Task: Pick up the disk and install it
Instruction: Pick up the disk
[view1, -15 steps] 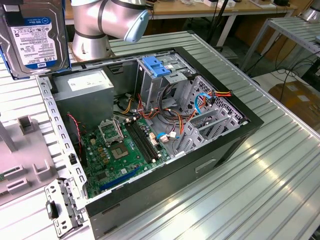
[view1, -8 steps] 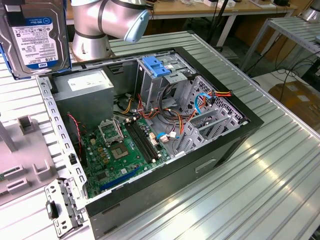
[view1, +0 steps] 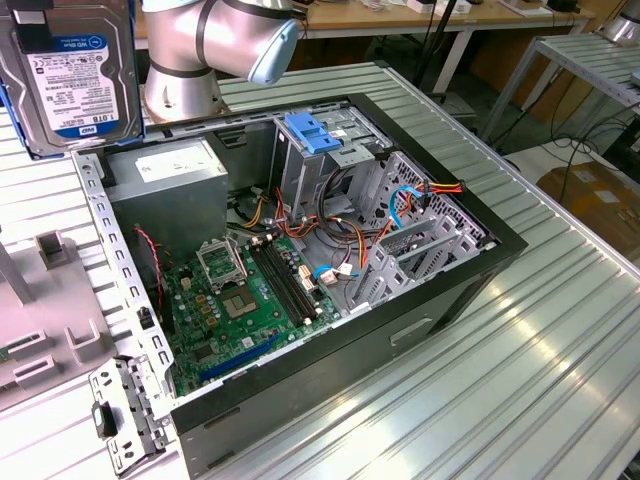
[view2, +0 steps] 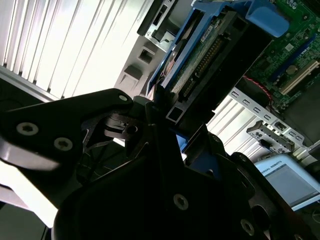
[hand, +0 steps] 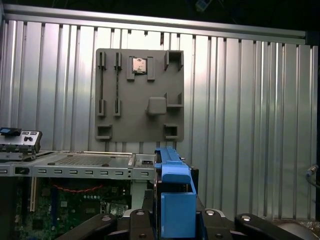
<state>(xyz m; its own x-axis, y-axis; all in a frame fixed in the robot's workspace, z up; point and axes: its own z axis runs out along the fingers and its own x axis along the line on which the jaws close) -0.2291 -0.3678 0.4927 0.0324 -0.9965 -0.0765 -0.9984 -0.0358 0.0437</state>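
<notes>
- The jaws were closed on the disk (view1: 70, 70). In both wrist views their black fingers (hand: 148, 200) pressed the two sides of its light-blue carrier frame, near one end.
- In the exterior view the disk hung clear of the table (view1: 520, 380), on the exterior view's left by the far corner of the computer case (view1: 440, 270). It stood nearly upright with its label outward.
- The step in hand looked like the carry toward the case — a grip near one end lets a long flat disk swing or slip, so slow, even travel seemed wise. The connector edge (view2: 205, 60) should stay off any metal.
- The drive cage (view1: 345, 165) stood at the far side of the case, topped by a blue latch piece (view1: 310, 133).
- Red, yellow and blue cables (view1: 400, 200) looped just beside the cage and could snag the carrier.
- The power supply (view1: 170, 170) and the case's perforated wall (view1: 105, 230) lay between the disk and the cage — likely things to clear.
- The motherboard (view1: 245, 300) lay in the case's near half, and a grey fixture plate (hand: 140, 95) lay on the table outside.
</notes>
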